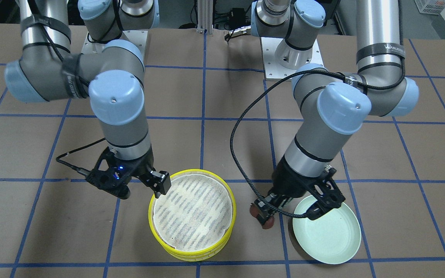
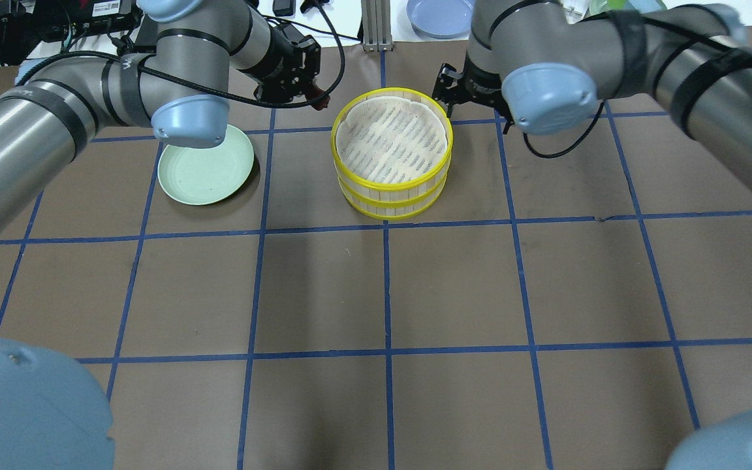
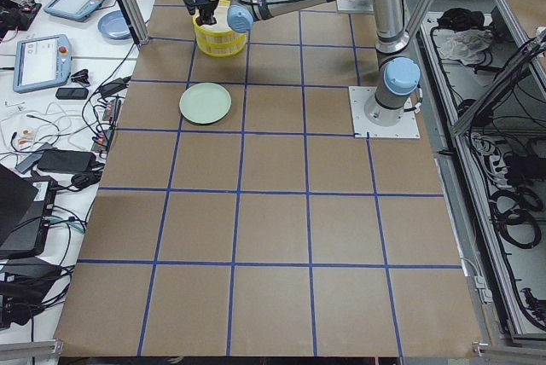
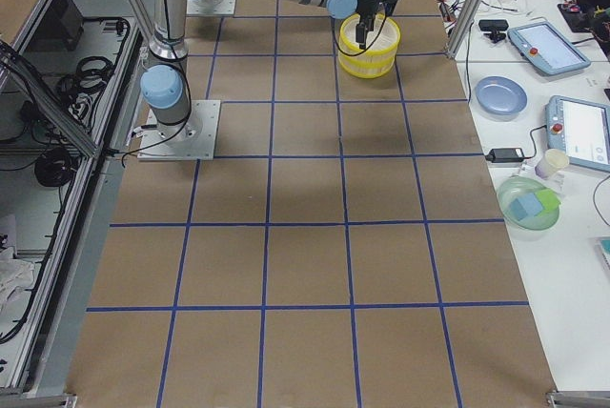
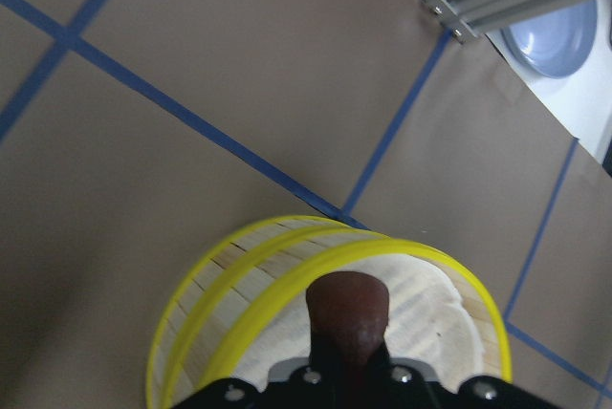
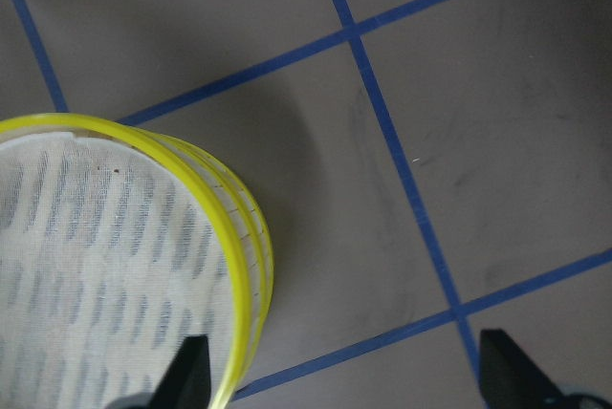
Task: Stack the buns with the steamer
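Note:
Two yellow-rimmed steamer tiers (image 1: 191, 216) stand stacked (image 2: 391, 150); the top tier's mesh floor is bare. My left gripper (image 1: 262, 215) is shut on the dark reddish-brown bun (image 1: 269, 224), between the steamer and the pale green plate (image 1: 330, 239). In the left wrist view the bun (image 5: 346, 309) sits between the fingers, with the steamer (image 5: 239, 285) just ahead. My right gripper (image 1: 142, 188) is open and empty at the steamer's rim on the other side; its fingers (image 6: 191, 371) stand wide apart beside the rim (image 6: 251, 237). The cream-white bun is hidden.
The green plate (image 2: 200, 176) is bare. A blue plate (image 2: 438, 16) and an aluminium post (image 2: 374, 23) stand beyond the table's far edge. A side bench holds tablets and cables (image 3: 60, 41). Brown table with blue grid lines (image 2: 382, 294).

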Controlling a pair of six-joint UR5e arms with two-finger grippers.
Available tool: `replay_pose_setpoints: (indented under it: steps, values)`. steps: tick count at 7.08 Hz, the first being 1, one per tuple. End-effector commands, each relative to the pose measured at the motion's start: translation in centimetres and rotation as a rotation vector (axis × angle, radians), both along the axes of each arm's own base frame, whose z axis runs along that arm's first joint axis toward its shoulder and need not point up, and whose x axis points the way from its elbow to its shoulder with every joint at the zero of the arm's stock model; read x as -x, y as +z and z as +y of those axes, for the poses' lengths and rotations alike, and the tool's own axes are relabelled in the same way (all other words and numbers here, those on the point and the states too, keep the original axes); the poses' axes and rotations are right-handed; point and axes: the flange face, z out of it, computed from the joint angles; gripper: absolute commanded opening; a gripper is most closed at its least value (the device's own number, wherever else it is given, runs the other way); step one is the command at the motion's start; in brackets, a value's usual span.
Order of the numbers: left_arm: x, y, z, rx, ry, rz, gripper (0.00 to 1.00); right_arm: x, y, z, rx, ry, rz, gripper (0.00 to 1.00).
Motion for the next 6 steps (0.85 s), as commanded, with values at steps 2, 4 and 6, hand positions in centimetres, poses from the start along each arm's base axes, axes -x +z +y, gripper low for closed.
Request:
replay_pose_setpoints:
  steps: [2, 4, 6]
  values:
    - [6.0, -2.7, 1.3, -0.031, -0.027, 0.067, 0.99, 9.8, 9.1, 5.6, -0.051, 0.299, 0.035, 1.00]
    - [6.5, -2.6, 1.5, -0.026, -0.047, 0.063, 1.00, 8.7, 12.1, 9.3, -0.043, 0.308, 0.038, 1.00]
    - [6.2, -1.1, 1.6, 0.039, -0.169, 0.008, 1.00, 4.9, 12.8, 10.2, -0.037, 0.289, 0.048, 1.00]
